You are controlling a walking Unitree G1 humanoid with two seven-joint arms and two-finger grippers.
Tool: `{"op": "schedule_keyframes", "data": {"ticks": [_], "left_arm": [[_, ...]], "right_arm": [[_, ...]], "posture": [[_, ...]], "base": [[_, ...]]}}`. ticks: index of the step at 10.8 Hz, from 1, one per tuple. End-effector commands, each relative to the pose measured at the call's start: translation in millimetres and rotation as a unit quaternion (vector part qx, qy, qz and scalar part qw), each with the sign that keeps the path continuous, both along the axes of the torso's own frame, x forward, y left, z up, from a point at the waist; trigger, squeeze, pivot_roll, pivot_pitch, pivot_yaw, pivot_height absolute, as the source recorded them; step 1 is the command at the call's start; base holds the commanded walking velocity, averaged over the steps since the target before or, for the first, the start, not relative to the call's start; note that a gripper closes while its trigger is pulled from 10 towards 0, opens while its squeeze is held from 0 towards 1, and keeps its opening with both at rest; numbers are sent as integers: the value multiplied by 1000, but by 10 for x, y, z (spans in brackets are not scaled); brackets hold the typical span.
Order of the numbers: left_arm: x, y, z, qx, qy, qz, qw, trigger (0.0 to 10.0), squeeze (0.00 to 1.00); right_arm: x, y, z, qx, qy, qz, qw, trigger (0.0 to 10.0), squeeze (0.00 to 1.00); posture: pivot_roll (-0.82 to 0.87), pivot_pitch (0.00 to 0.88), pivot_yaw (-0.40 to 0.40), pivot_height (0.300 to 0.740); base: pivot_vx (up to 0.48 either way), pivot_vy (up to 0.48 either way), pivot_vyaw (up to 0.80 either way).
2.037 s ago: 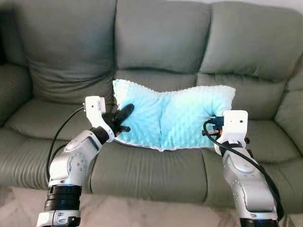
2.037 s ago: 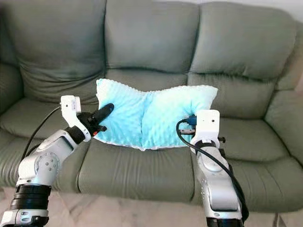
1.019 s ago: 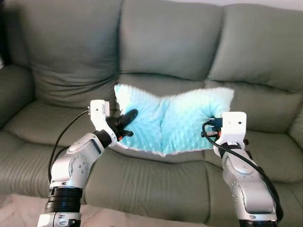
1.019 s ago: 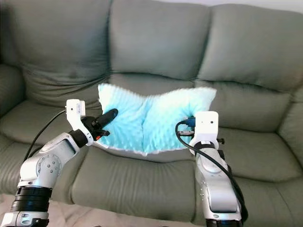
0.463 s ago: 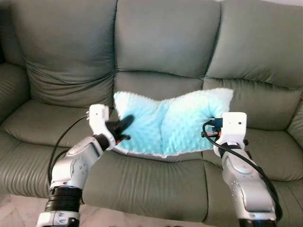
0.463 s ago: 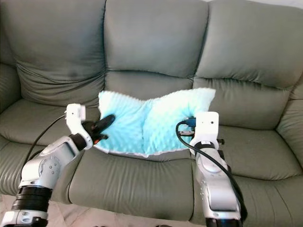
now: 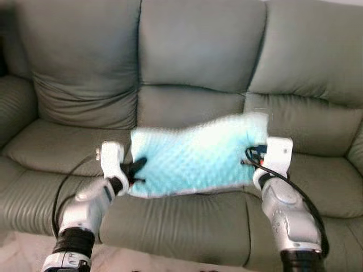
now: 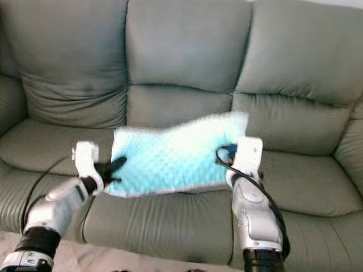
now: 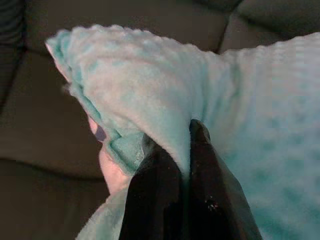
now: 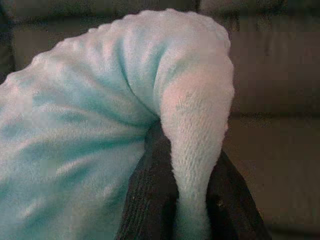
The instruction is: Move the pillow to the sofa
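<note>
1. The pillow (image 7: pixel 193 156), light blue with a dotted texture, is stretched between the two grippers in front of the sofa (image 7: pixel 198 62), over the middle seat cushion. Its lower edge is clear of the seat; the head views are blurred here.
2. The left gripper (image 9: pixel 182 150) is clamped on the pillow's left edge. In its wrist view the two black fingers (image 9: pixel 155 180) press together with a fold of blue fabric pinched between them, and the fabric bulges up past the fingertips.
3. The right gripper (image 10: pixel 192 165) is closed on the pillow's right end. A thick roll of fabric runs down between its dark fingers (image 10: pixel 145 195), hiding part of them.
4. In the head views the right gripper's fingers are covered by its white wrist block (image 7: pixel 277 153) and the pillow.
5. The left arm (image 7: pixel 85 209) is motion-smeared, its outline soft.
</note>
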State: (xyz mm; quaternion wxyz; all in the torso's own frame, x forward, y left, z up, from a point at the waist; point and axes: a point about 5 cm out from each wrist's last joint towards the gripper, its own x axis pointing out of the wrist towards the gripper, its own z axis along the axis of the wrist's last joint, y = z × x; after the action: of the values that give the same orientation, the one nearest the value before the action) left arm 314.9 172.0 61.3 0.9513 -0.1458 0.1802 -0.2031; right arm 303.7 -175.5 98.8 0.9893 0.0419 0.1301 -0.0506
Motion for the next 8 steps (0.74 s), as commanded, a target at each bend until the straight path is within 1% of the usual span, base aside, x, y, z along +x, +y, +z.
{"op": "schedule_keyframes", "data": {"ticks": [1, 2, 3, 4, 5, 6, 7, 8], "left_arm": [[6, 7, -44, 29, -5, -14, 999, 10000, 0], [-15, 33, -124, 48, 1, -16, 999, 10000, 0], [-31, 48, -173, 65, 2, -20, 998, 10000, 0], [-31, 75, -247, 86, 7, -16, 996, 10000, 0], [-8, 58, -279, 103, 8, -9, 995, 10000, 0], [9, 13, -286, 111, 5, -10, 994, 10000, 0], [29, -71, -289, 116, -4, -15, 993, 10000, 0], [35, -110, -290, 116, -6, -19, 993, 10000, 0]], "right_arm": [[26, -53, -9, 18, -2, -15, 1000, 10000, 0], [-2, -34, -117, 21, 22, -10, 999, 10000, 0], [-30, -29, -194, 23, 36, -10, 999, 10000, 0], [-69, -12, -327, 22, 51, -7, 998, 10000, 0], [-112, -1, -446, 13, 70, -3, 997, 10000, 0], [-151, -16, -478, 13, 71, -13, 997, 10000, 0], [-245, -20, -572, 3, 87, -18, 996, 10000, 0], [-284, -24, -616, 4, 95, -20, 995, 10000, 0]], "posture": [[-119, 137, -12, 740], [-123, 158, -4, 740], [-126, 171, 0, 740], [-132, 195, 1, 740], [-139, 213, -3, 740], [-147, 223, -5, 740], [-171, 237, -4, 740], [-178, 242, -3, 740]], "base": [[0, 0, 0], [0, 0, 0], [0, 0, 0], [0, 0, 0], [0, 0, 0], [0, 0, 0], [0, 0, 0], [0, 0, 0]]}}
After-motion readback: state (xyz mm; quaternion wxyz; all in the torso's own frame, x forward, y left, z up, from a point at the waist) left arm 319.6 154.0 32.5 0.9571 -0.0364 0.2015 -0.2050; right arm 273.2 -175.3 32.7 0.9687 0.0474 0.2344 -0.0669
